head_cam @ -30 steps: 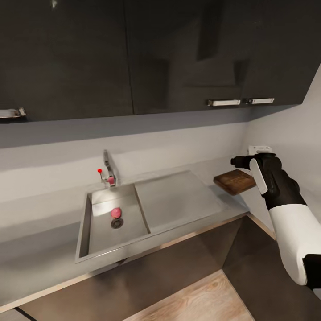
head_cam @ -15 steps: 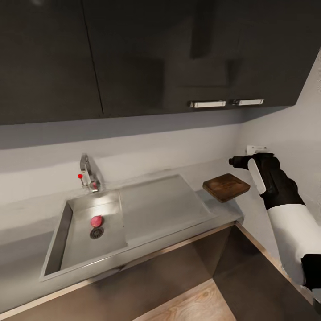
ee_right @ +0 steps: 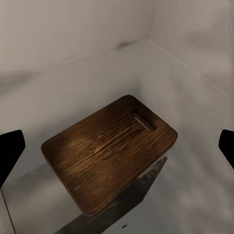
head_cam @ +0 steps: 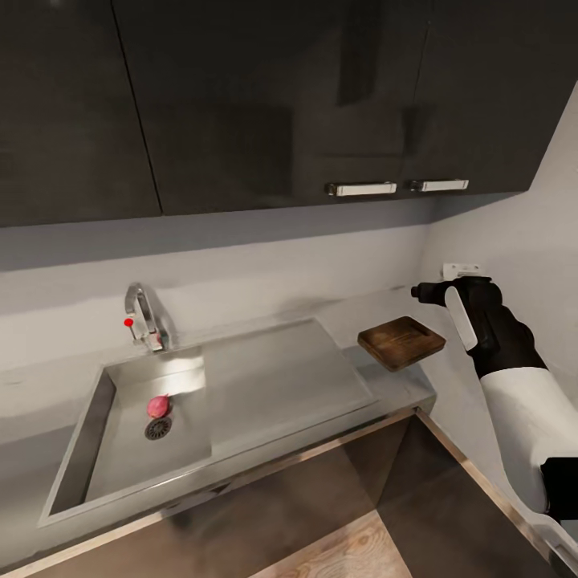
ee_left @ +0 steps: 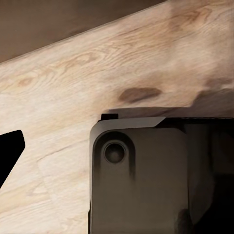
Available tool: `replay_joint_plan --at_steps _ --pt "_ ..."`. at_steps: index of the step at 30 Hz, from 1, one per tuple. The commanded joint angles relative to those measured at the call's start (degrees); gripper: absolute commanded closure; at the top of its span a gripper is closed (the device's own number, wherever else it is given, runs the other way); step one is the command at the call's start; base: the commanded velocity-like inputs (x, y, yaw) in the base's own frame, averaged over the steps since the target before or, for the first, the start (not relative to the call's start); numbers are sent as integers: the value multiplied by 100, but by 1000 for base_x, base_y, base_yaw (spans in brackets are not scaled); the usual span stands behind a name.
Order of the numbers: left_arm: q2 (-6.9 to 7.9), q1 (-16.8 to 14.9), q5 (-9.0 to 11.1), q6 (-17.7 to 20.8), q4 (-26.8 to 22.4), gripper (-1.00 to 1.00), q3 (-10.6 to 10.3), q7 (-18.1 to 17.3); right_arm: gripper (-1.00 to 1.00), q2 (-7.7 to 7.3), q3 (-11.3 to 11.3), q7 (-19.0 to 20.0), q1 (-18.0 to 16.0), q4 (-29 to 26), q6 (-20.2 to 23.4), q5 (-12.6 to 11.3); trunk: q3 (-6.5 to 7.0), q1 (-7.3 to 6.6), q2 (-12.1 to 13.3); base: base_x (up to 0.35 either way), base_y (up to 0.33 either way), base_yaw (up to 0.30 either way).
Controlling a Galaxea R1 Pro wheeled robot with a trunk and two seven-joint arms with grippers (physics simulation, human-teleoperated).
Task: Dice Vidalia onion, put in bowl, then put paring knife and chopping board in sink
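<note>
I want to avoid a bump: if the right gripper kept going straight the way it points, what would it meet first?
Most likely the chopping board, which lies centred ahead between the open right gripper fingers on the countertop. Depth is unclear.

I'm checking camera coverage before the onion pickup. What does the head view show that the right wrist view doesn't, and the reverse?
Head view alone: the sink with the pinkish onion by its drain, the tap, the upper cabinets, and the right arm raised beside the board. Right wrist view alone: the board's recessed slot and the dark fingers spread wide. Both: the chopping board on the countertop.
</note>
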Motion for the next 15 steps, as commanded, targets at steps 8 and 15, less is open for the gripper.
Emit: replay_joint_plan --at_steps 8,15 --pt "1 -5 3 -18 3 -100 9 -6 -100 -4 21 -56 1 -1 17 -61 -13 4 -12 1 -1 0" --pt "1 -6 3 -18 3 -100 7 -8 -100 13 21 -64 3 -1 17 -51 -13 4 -12 24 -1 0"
